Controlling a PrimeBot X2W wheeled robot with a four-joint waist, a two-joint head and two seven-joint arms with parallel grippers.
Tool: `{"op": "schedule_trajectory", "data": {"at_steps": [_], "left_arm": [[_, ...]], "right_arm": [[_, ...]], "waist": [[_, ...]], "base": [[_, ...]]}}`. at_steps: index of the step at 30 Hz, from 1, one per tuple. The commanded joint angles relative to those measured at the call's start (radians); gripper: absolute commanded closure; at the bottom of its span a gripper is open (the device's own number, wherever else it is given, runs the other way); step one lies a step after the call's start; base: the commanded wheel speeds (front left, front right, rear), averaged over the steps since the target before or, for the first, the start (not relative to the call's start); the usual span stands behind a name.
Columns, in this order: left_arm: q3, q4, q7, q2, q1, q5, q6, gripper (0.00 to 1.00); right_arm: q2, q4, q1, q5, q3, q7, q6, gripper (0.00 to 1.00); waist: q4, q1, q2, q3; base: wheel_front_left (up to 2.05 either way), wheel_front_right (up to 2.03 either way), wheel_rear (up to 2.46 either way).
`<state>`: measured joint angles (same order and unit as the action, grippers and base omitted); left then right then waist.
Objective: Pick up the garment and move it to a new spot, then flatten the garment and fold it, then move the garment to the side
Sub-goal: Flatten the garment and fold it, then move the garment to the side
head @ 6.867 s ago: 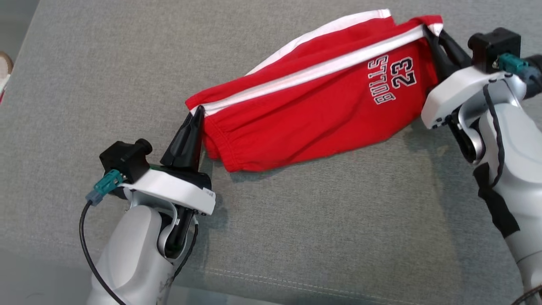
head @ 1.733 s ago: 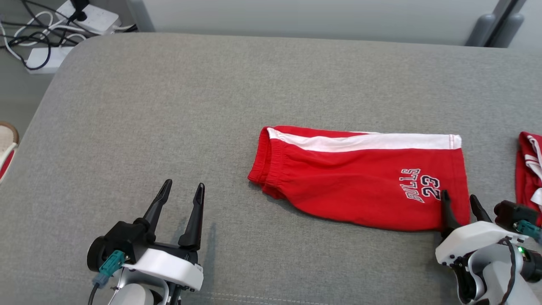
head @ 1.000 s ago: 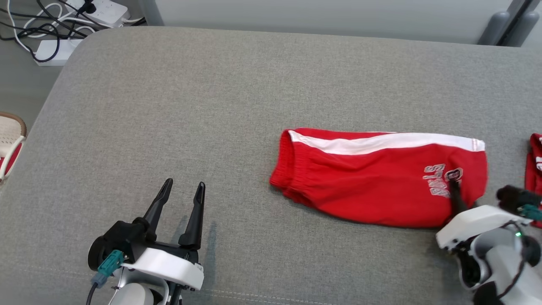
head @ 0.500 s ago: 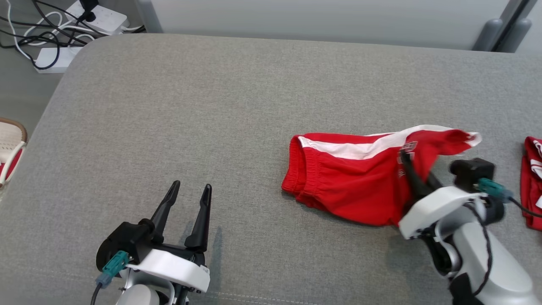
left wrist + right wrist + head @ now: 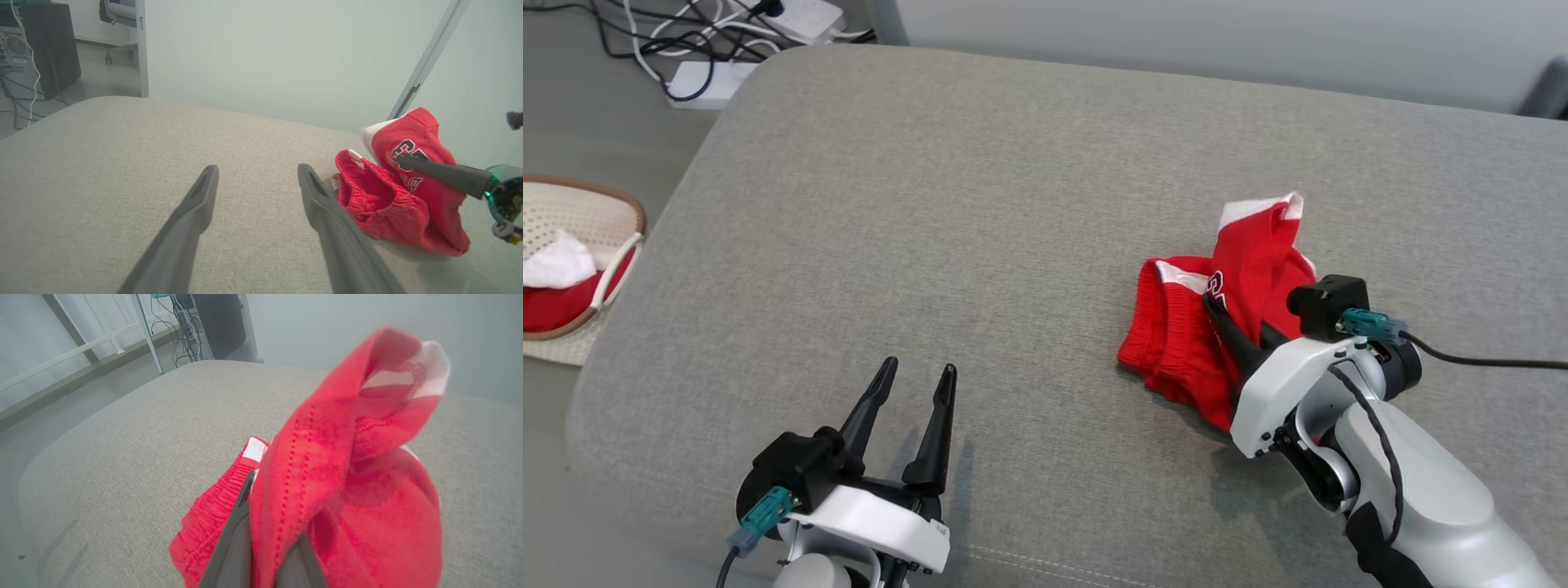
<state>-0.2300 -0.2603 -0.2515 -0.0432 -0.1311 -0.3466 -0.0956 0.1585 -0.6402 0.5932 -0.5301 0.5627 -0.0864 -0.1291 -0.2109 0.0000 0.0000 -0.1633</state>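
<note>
The garment [image 5: 1184,343] is a pair of red shorts with a white stripe, lying on the grey cushion at mid right. Its hem end is lifted and carried over toward the waistband. My right gripper [image 5: 1213,306] is shut on the garment's raised hem, with the cloth [image 5: 322,457] draped over its fingers [image 5: 235,539]. The left wrist view shows the garment [image 5: 392,200] bunched, with the right finger [image 5: 441,173] across its lettering. My left gripper [image 5: 916,377] hovers open near the cushion's front left, well apart from the garment, its fingers [image 5: 192,212] holding nothing.
The grey cushion [image 5: 980,188] spreads wide to the left and behind. A woven basket [image 5: 584,220] with red and white cloth sits on the floor at the left. Power strips and cables [image 5: 735,33] lie on the floor at the far left corner.
My right gripper has carried the garment's hem end further left, folding it over the waistband end. The head camera has turned, shifting the whole scene. The left gripper stays open.
</note>
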Motion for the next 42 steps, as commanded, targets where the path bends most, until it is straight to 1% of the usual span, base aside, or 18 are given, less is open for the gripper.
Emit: {"op": "schedule_trajectory", "data": {"at_steps": [1,2,3,10,12,13,16,18,20,24,27,31,37,42], "left_arm": [[0.022,0.022,-0.010,-0.007,-0.022,-0.017,0.008,0.00],[0.020,0.021,-0.010,-0.007,-0.022,-0.019,0.008,0.00],[0.019,0.021,-0.010,-0.007,-0.023,-0.021,0.009,0.00],[0.016,0.024,-0.010,-0.007,-0.024,-0.029,0.018,0.00],[0.020,0.027,-0.010,-0.007,-0.025,-0.028,0.020,0.00],[0.026,0.031,-0.010,-0.007,-0.022,-0.026,0.021,0.00],[0.034,0.036,-0.010,-0.007,-0.018,-0.025,0.022,0.00],[0.033,0.038,-0.010,-0.007,-0.018,-0.024,0.021,0.00],[0.032,0.040,-0.010,-0.007,-0.019,-0.024,0.021,0.00],[0.023,0.041,-0.010,-0.007,-0.023,-0.017,0.019,0.00],[0.021,0.041,-0.010,-0.007,-0.028,-0.013,0.017,0.00],[0.016,0.037,-0.010,-0.007,-0.037,-0.008,0.012,0.00],[0.012,0.031,-0.010,-0.007,-0.046,-0.001,0.006,0.00],[0.014,0.029,-0.010,-0.007,-0.053,0.000,0.003,0.00]], "right_arm": [[-0.011,-0.016,0.034,-0.004,0.024,0.007,-0.002,0.78],[-0.013,-0.033,0.041,-0.007,0.026,0.010,-0.002,0.51],[-0.013,-0.050,0.050,-0.002,0.034,0.012,-0.002,0.00],[-0.022,-0.108,0.097,0.007,0.069,0.006,-0.002,0.00],[-0.020,-0.093,0.110,0.006,0.092,0.003,-0.002,0.00],[-0.020,-0.048,0.120,-0.014,0.124,0.000,-0.002,0.00],[0.005,0.015,0.133,-0.046,0.149,0.014,-0.002,0.00],[0.029,0.049,0.137,-0.064,0.127,0.002,-0.002,0.00],[0.053,0.057,0.129,-0.080,0.065,-0.026,-0.002,0.00],[0.084,0.005,0.081,-0.083,-0.057,-0.056,-0.002,0.00],[0.073,-0.044,0.035,-0.087,-0.101,-0.055,-0.002,0.00],[0.036,-0.104,-0.005,-0.110,-0.136,-0.054,-0.002,0.00],[-0.009,-0.181,-0.014,-0.152,-0.167,-0.065,-0.002,0.00],[-0.011,-0.243,0.003,-0.159,-0.168,-0.083,-0.002,0.00]], "waist": [[-0.023,0.0000,0.0000,-0.009],[-0.027,0.0000,0.0000,-0.011],[-0.031,0.0000,0.0000,-0.012],[-0.033,0.0000,0.0000,-0.007],[-0.026,0.0000,0.0000,-0.004],[-0.014,0.0000,0.0000,0.001],[0.007,0.0000,0.0000,0.005],[0.017,0.0000,0.0000,0.006],[0.026,0.0000,0.0000,0.006],[0.036,0.0000,0.0000,0.003],[0.037,0.0000,0.0000,-0.005],[0.030,0.0000,0.0000,-0.024],[0.003,0.0000,0.0000,-0.047],[-0.019,0.0000,0.0000,-0.062]], "base": [[0.00,0.00,0.00],[0.00,0.00,0.00],[0.00,0.00,0.00],[0.00,0.00,0.00],[0.00,0.00,0.00],[0.00,0.00,0.00],[0.00,0.00,0.00],[0.00,0.00,0.00],[0.00,0.00,0.00],[0.00,0.00,0.00],[0.00,0.00,0.00],[0.00,0.00,0.00],[0.00,0.00,0.00],[0.00,0.00,0.00]]}}
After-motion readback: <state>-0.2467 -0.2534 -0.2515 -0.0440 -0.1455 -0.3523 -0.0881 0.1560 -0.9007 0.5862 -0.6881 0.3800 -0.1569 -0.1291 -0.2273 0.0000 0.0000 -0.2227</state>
